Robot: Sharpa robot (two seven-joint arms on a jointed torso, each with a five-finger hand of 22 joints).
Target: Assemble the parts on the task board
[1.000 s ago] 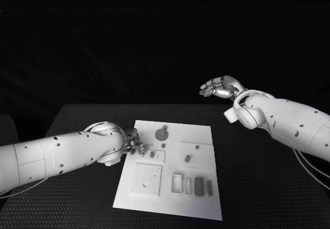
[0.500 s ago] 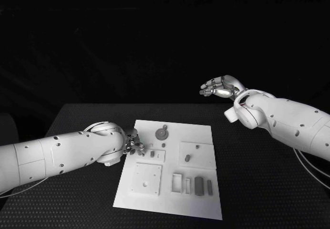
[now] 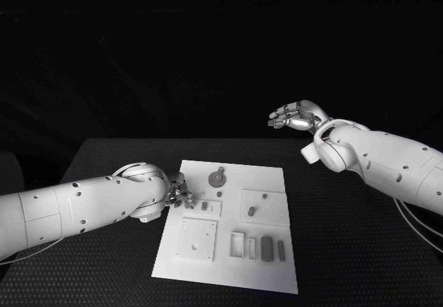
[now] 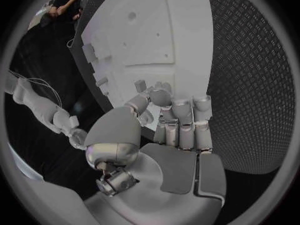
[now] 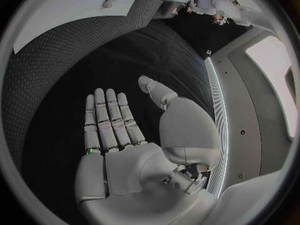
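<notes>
While the left hand (image 3: pixel 180 195) curls at the task board's (image 3: pixel 267 176) left edge — grip uncertain — the right hand (image 3: pixel 297 116) waits raised, fingers apart, empty.

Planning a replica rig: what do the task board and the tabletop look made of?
Task board: probably matte white plastic, judging by its even, dull surface with moulded recesses. Table: a black textured mat or sheet; the left wrist view shows a fine raised diamond pattern. Exact material unclear.

No legible text, labels, brands, numbers or signs anywhere in these views.
</notes>
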